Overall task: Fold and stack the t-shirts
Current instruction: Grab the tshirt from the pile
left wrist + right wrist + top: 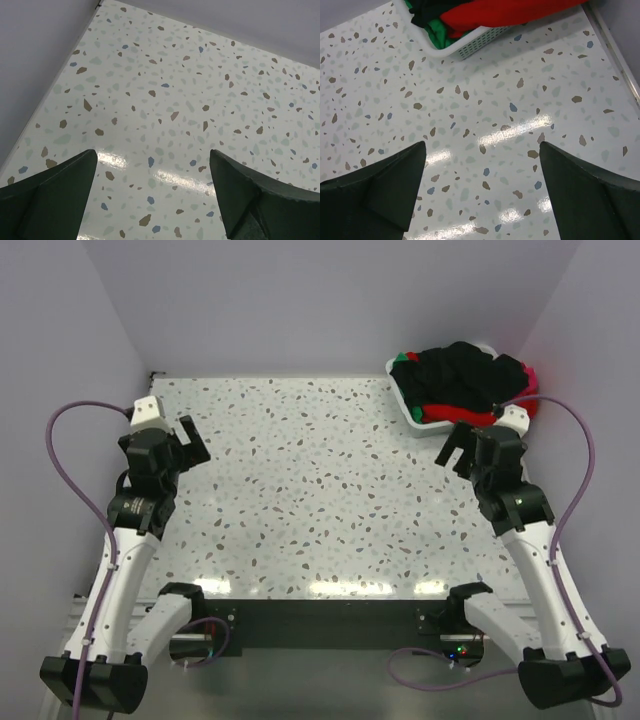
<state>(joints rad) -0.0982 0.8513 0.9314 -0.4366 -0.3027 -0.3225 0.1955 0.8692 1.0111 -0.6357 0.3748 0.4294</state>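
Walls [300, 300] of pale lilac are enclosing a speckled terrazzo counter [320, 500]. T-shirts [465, 380] are lying heaped in a basket [413, 418] at upper right; both arms' jaws are hanging spread, gripping nothing.

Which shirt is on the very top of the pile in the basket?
The black t-shirt. It lies heaped over the rest in the white basket; the red one and the green one only peek out beneath it.

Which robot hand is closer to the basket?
Right. The right hand hangs just in front of the basket; the left hand is far off at the opposite side.
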